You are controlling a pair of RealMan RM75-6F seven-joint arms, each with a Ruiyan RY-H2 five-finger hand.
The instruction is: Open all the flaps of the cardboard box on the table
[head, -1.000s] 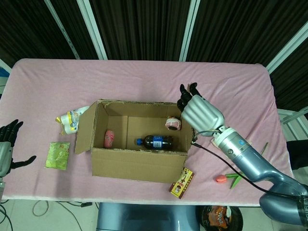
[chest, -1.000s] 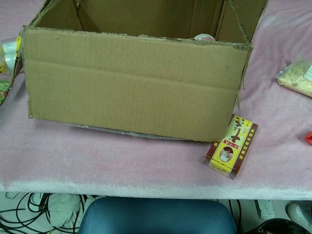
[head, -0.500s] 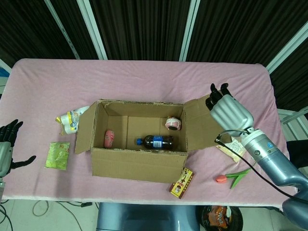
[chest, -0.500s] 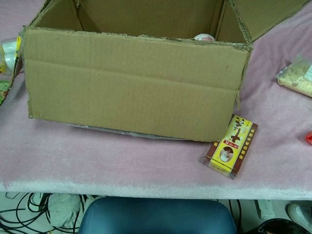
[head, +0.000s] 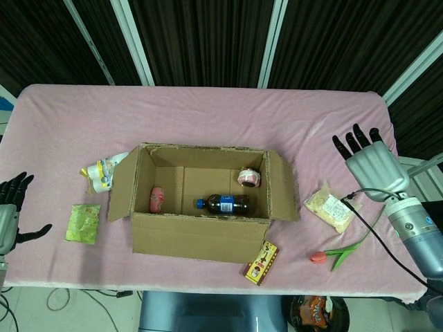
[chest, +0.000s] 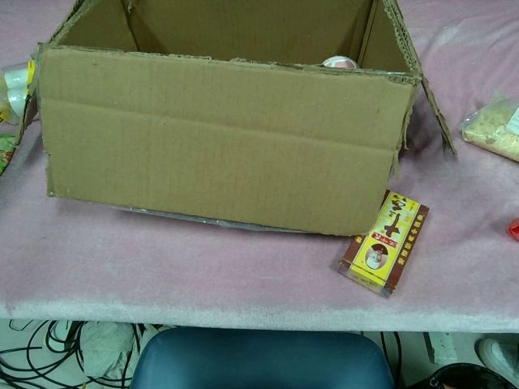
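Note:
The cardboard box [head: 201,235] stands mid-table with its top open; in the chest view its front wall [chest: 219,154] takes up the upper middle of the frame. Its right flap [head: 282,187] is folded outward and down, and its left flap [head: 123,183] stands out to the left. Inside lie a dark bottle [head: 225,203], a pink item [head: 157,198] and a round cup [head: 249,178]. My right hand [head: 370,164] hovers with fingers spread, well to the right of the box, holding nothing. At the left frame edge my left hand [head: 10,211] is open and off the table.
A yellow-red small box [head: 261,263] lies at the box's front right corner. A snack bag [head: 331,206] and a tulip [head: 332,255] lie to the right. A green packet [head: 83,223] and a wrapped item [head: 101,173] lie to the left.
My right hand has swung from the box's right flap out to the right. The flap has gone from upright to folded outward and down. The left hand has not moved.

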